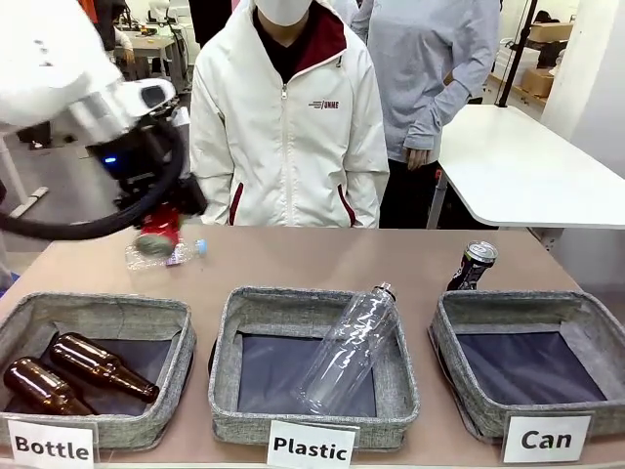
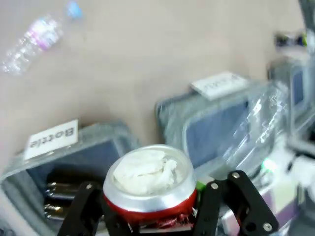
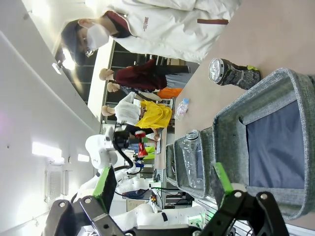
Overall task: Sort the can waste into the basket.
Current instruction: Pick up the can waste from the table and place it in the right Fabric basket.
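Left gripper (image 1: 156, 223) hangs above the table's (image 1: 322, 256) far left, jaws clenched on the crushed red can (image 1: 158, 235). The front view blurs it there, so we cannot read the can's shape. In the left wrist view the red can (image 2: 147, 178) sits between the left gripper's (image 2: 150, 202) black fingers, silver top toward the lens. Its lower body is cut off by the frame edge.

Right gripper (image 3: 162, 182) has its jaws released wide, with nothing between the green pads.

The dark can (image 1: 474, 265) stands on the table just behind the far rim of the basket (image 1: 457, 386) fronted by the "Can" card (image 1: 546, 439) — its base is hidden by that rim. The right wrist view shows the dark can (image 3: 229, 72) beside the basket's (image 3: 275, 93) corner. The basket's dark floor is bare.

A clear bottle (image 1: 350, 349) leans over the rim of the Plastic basket (image 1: 229, 391). Two brown bottles (image 1: 98, 366) lie in the Bottle basket (image 1: 98, 305). A small crumpled plastic bottle (image 1: 174, 256) lies below the left gripper — blurred in the left wrist view (image 2: 34, 42).
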### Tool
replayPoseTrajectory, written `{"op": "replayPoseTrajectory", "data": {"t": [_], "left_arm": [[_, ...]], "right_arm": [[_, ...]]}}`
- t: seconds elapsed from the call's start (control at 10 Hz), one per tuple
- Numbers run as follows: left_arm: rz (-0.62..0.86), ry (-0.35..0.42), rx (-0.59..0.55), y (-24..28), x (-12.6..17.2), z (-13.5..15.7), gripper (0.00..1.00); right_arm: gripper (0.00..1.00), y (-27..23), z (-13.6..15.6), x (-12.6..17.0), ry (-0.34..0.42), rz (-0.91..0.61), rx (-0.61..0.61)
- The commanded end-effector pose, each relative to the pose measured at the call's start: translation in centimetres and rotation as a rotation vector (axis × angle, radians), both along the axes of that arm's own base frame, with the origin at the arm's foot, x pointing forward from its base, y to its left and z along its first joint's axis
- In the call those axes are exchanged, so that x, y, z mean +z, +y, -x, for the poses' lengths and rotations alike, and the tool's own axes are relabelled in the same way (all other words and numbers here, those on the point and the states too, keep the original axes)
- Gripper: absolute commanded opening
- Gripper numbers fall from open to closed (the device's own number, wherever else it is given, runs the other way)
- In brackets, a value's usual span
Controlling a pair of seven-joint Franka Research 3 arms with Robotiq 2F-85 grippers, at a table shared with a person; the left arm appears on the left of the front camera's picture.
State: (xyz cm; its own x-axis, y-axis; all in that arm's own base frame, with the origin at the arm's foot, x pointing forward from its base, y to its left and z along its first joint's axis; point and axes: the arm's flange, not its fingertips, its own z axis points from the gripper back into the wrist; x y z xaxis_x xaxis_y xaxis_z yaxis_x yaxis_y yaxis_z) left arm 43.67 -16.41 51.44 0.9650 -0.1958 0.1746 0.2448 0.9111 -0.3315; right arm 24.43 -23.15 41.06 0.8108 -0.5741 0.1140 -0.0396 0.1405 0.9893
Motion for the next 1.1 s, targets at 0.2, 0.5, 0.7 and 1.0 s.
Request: {"op": "replayPoseTrajectory", "data": {"t": [0.2,0.5,0.7,1.0], "left_arm": [[0.045,-0.278,-0.771,5.0,-1.9,10.4,0.0],[-0.122,-0.253,-0.823,-1.1,-4.5,15.7,0.0],[-0.068,-0.223,-0.837,0.6,-3.1,14.9,0.0],[-0.068,-0.223,-0.837,0.6,-3.1,14.9,0.0]], "right_arm": [[1.0,0.0,-0.1,0.1,-0.031,0.001,-0.004],[1.0,0.0,-0.1,0.1,-0.031,0.001,-0.004],[1.0,0.0,-0.1,0.1,-0.031,0.001,-0.004],[1.0,0.0,-0.1,0.1,-0.031,0.001,-0.004]]}}
